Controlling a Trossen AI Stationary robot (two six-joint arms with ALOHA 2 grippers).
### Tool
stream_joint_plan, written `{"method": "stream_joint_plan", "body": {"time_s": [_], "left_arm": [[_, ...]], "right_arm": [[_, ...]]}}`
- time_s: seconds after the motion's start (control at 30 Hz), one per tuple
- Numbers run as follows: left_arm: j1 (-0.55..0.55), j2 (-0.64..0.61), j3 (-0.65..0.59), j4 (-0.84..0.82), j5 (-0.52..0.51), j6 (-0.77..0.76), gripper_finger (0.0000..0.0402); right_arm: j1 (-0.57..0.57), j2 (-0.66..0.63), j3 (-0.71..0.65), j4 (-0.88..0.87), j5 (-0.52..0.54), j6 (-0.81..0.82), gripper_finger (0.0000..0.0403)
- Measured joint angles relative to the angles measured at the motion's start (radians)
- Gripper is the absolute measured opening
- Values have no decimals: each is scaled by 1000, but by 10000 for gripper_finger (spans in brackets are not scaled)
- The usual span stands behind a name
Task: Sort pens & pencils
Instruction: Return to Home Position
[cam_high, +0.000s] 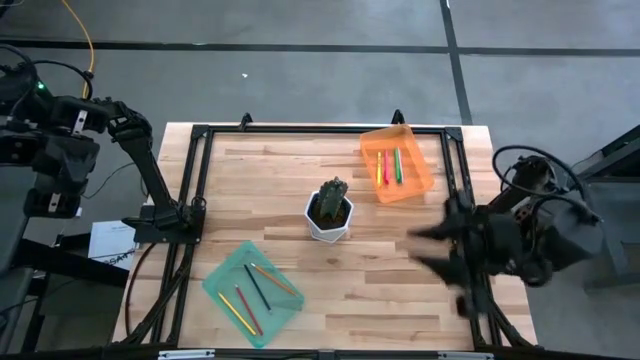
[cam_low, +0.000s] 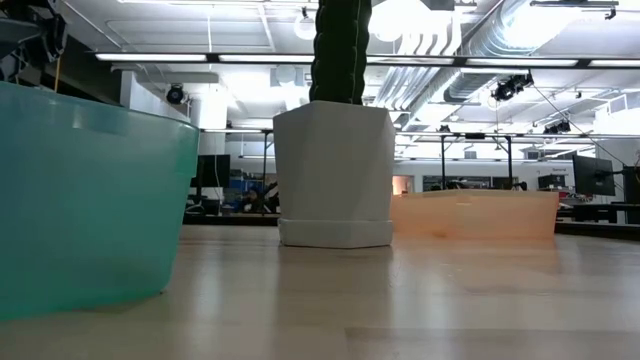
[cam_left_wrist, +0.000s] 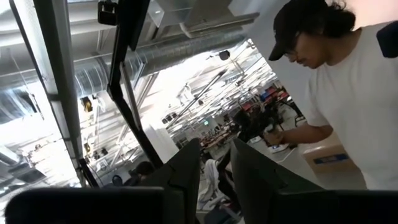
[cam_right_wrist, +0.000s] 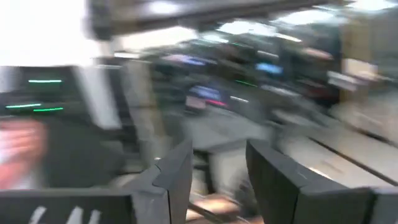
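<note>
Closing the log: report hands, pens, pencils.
Left hand open, left of table. Right hand open over table's right side. Pens in orange bin, pencils in teal bin. Cactus pot at centre.

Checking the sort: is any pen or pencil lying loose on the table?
No: the pens lie in the orange bin, the pencils in the green bin.

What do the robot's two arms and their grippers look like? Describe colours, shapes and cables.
Both arms are black and jointed. The left arm has slim links, with a small green light on its bulky end. The right arm is chunky, with black cables looping over it. The left gripper and right gripper each have two dark, flat, tapering fingers.
</note>
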Motion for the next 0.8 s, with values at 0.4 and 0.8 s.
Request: {"method": "stream_joint_plan", "body": {"time_s": [0.4,0.8], "left_arm": [[0,0,0,26,8,-46,79],[0,0,0,59,-25,-44,79]], "right_arm": [[51,-49,-1,49,-595,-432,142],[33,-174,-2,-208,-986,-473,142]]}}
